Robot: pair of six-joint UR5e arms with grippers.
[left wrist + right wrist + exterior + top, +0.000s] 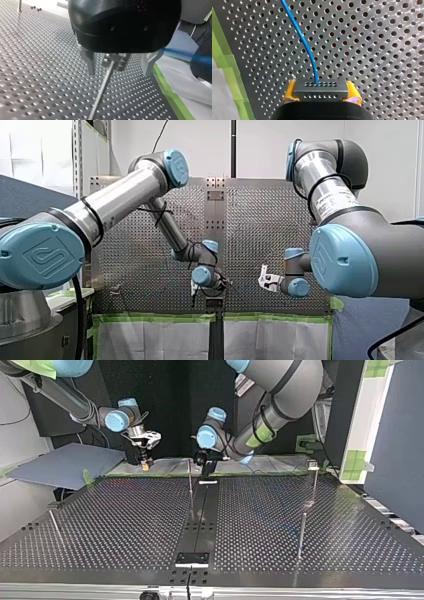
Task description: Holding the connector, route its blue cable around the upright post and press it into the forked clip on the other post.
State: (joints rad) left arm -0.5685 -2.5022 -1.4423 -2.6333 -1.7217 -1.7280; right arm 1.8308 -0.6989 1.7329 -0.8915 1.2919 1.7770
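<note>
Firmly, my right end effector (321, 90) clamps its yellow pads (290, 91) on the dark grey rectangular connector (321, 94), whose thin blue cable (303, 42) runs ahead over the perforated metal worktop (374, 37). My left end effector (119, 73) holds nothing, its 2 metal fingers (90, 62) spread wide, with a slim metal post (102, 87) showing between them.

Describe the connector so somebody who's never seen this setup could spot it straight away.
Over the perforated table, find my right gripper, the one with yellow pads. Clamped between those pads sits the connector, a dark rectangular block with rows of small holes on its face. It is the only thing with a thin blue cable running out of it.
</note>
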